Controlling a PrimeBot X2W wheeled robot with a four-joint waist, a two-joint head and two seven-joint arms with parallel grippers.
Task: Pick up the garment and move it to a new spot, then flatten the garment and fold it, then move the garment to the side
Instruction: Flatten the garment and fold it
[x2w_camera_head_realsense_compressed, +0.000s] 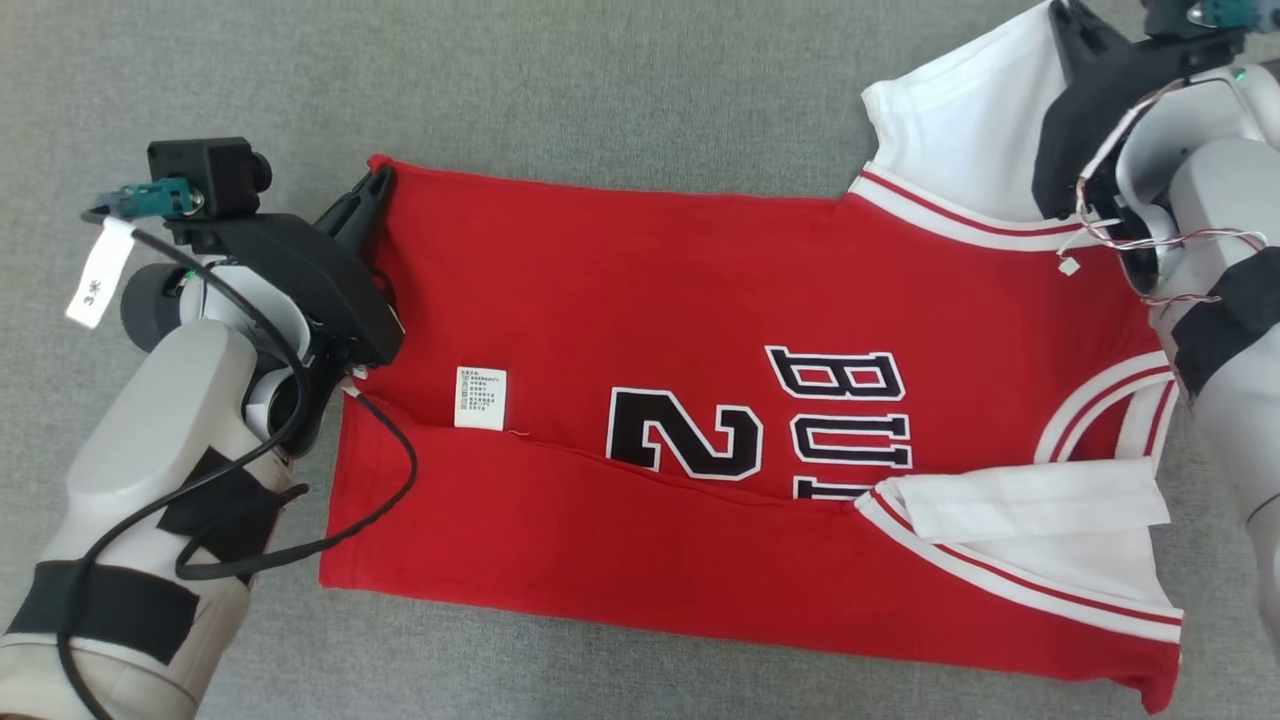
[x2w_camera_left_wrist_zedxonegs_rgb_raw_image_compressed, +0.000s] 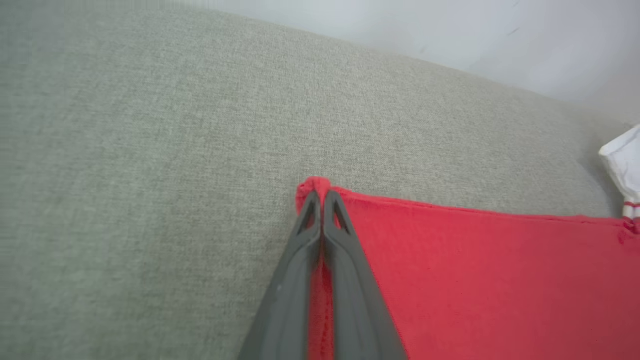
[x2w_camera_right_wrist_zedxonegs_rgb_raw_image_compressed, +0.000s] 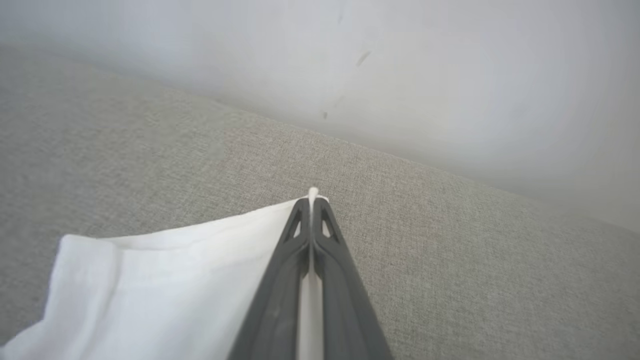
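You have the red jersey (x2w_camera_head_realsense_compressed: 700, 330) stretched sideways in front of you on the grey woven surface (x2w_camera_head_realsense_compressed: 600, 80). Its long axis runs left to right in the head view, with the hem on your left and the shoulders and white sleeves on your right.

Your left gripper (x2w_camera_head_realsense_compressed: 375, 185) is closed on the far hem corner; in the left wrist view a nub of red cloth pokes out past the pinched tips. Your right gripper (x2w_camera_right_wrist_zedxonegs_rgb_raw_image_compressed: 312, 200) is closed on the tip of the far white sleeve (x2w_camera_head_realsense_compressed: 960, 110), with a sliver of white showing between its fingers. So each arm holds one end of the same far edge.

What matters now is that the rest of the jersey lies on your side of both grippers, towards the bottom of the head view. The near long edge already looks turned over onto the front: it cuts across the black number (x2w_camera_head_realsense_compressed: 685, 430), and the care label (x2w_camera_head_realsense_compressed: 480, 397) sits just above its line. The near sleeve (x2w_camera_head_realsense_compressed: 1030, 500) is tucked in flat too.

I judge the next fold to be the far edge drawn towards you, across the short axis. Keep both grippers level with each other, or the edge will land skewed. The sleeve reaches farther back than the hem corner, so expect slack on the right.
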